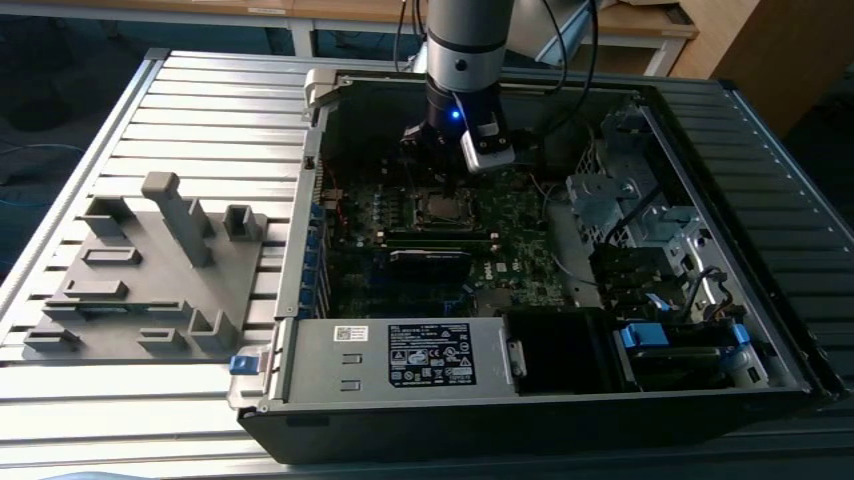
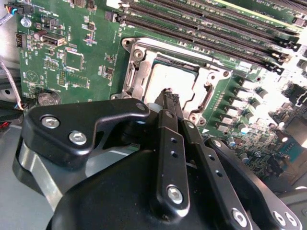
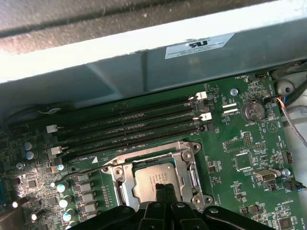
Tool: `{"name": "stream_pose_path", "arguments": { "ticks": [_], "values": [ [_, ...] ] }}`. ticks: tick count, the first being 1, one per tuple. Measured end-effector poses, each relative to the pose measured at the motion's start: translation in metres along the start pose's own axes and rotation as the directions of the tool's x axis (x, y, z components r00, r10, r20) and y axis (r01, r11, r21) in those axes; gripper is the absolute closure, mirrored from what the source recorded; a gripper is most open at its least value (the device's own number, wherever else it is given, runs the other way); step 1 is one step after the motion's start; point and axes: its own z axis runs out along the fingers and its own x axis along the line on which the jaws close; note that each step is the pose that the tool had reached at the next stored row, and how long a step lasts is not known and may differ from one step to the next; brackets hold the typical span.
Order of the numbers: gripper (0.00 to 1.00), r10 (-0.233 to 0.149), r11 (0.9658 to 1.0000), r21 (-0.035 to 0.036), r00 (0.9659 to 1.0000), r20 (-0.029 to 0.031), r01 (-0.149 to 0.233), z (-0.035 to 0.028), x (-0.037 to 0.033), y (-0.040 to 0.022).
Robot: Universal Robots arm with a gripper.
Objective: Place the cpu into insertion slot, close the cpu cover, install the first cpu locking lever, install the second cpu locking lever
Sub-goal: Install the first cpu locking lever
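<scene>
On the green motherboard, the insertion slot (image 1: 441, 208) holds the cpu (image 2: 173, 76) (image 3: 149, 178), its dull silver top showing. The cpu cover (image 2: 138, 72) (image 3: 120, 179), a silvery frame, lies flat around the chip. A thin wire locking lever (image 3: 79, 173) sticks out from one socket corner toward the capacitors. Another lever (image 3: 194, 176) runs along the socket's opposite side. My gripper (image 2: 168, 95) (image 3: 160, 188) (image 1: 430, 150) hangs just over the chip's edge. Its black fingers are shut together with nothing between them.
Long black memory slots (image 3: 129, 127) run beside the socket. The open computer case has metal walls (image 1: 314, 160), a power supply (image 1: 400, 355) at the front and drive cages (image 1: 627, 200) at the exterior view's right. A grey fixture plate (image 1: 147, 270) lies on the table at the exterior view's left.
</scene>
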Motion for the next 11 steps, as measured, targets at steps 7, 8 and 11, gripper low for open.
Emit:
{"name": "stream_pose_path", "arguments": {
  "ticks": [7, 8, 11],
  "values": [
    [0.89, 0.000, 1.0000, 0.0003, 1.0000, -0.0001, 0.000, -0.0003, 0.0015, -0.0004],
    [0.89, 0.000, 1.0000, 0.0003, 1.0000, -0.0001, 0.000, -0.0003, 0.0030, -0.0008],
    [0.89, 0.000, 1.0000, 0.0001, 1.0000, 0.0001, 0.000, -0.0004, 0.0088, -0.0022]
  ]
}}
